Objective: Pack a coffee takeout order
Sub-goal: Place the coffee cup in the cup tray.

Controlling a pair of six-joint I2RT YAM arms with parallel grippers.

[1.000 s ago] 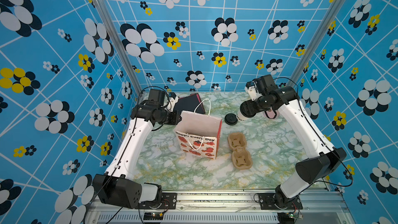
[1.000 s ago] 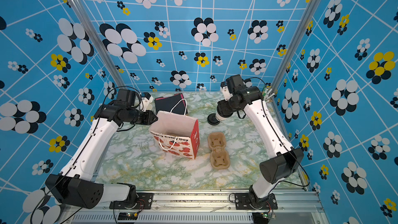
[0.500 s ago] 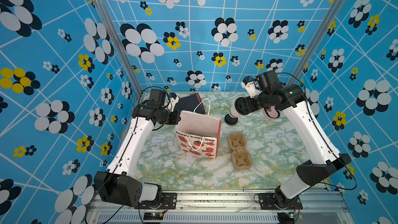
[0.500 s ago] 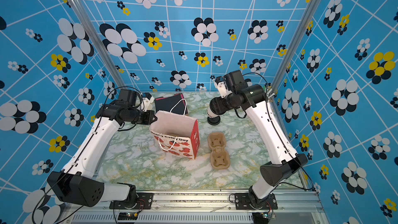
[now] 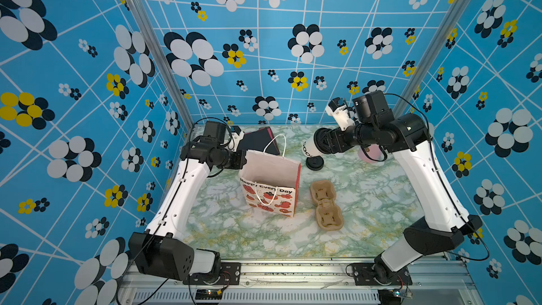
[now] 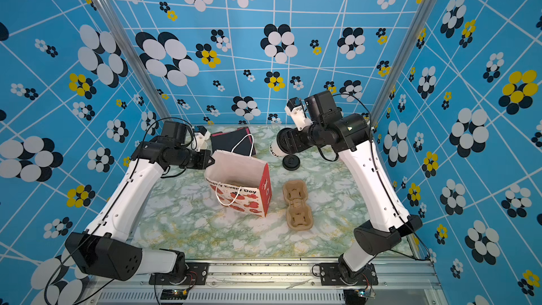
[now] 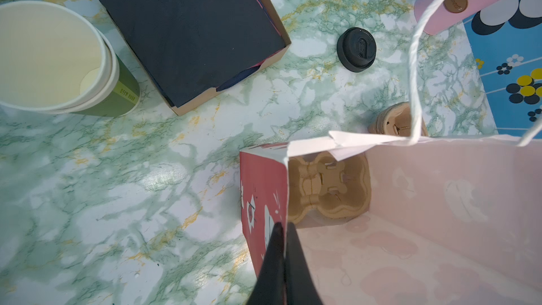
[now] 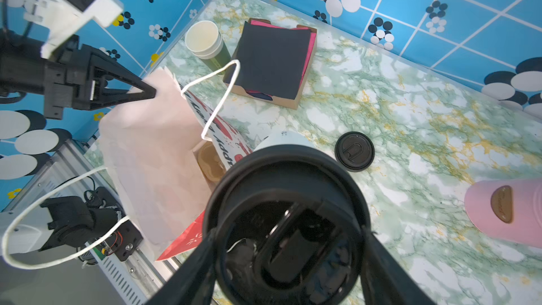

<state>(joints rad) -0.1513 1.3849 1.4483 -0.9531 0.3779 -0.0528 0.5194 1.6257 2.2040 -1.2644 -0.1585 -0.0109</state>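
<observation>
- bench: marbled; both arms work near its far edge.
- paper bag: upright mid-bench, mouth open. L pincer nipped tight on its rim corner. One pulp carrier lies in the bag bottom.
- black napkin: in box at far edge, behind bag; untouched.
- 2nd carrier: on bench just beside bag, R-arm side.
- white cup: clamped in R pincer, cup lid on. Long axis tilted, base toward bag. Sits near far edge; bag mouth lies toward L-arm side and front edge. R arm nearer, so the loading move is its job.
- loose lid: on bench just beside cup.
</observation>
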